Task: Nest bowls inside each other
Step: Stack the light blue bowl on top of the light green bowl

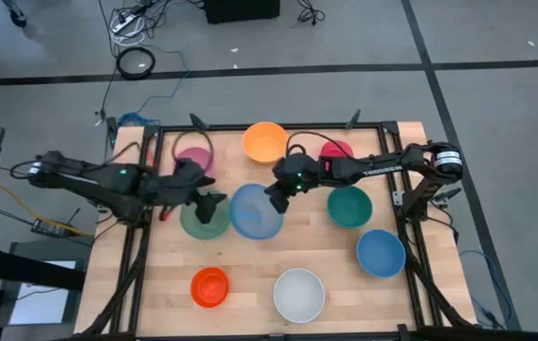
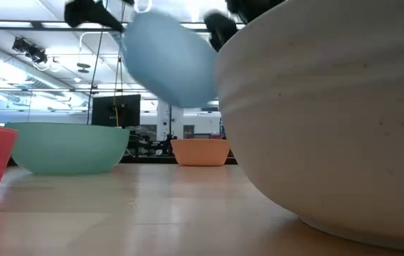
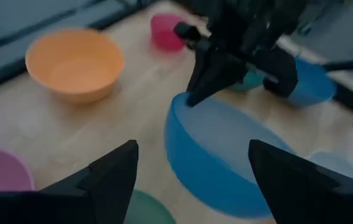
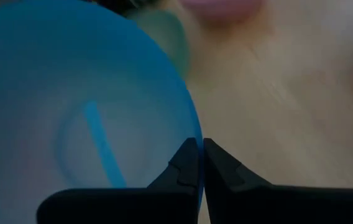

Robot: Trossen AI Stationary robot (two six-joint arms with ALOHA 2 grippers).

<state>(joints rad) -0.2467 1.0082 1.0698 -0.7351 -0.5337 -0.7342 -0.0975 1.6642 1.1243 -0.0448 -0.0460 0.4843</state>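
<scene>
While nothing was nested yet, the right hand [image 1: 276,201] pinched the blue bowl's [image 1: 254,212] rim, raised.
Beside it, the left hand [image 1: 208,203] gaped over the green bowl [image 1: 193,223].

There are nine bowls in total. Around the light blue bowl [image 1: 255,210] in the middle: one pink [image 1: 194,159], one orange [image 1: 264,141], one magenta [image 1: 336,150], one sage green [image 1: 203,220], one teal [image 1: 349,206], one darker blue [image 1: 381,252], one red-orange [image 1: 210,287], one white [image 1: 298,295].
</scene>
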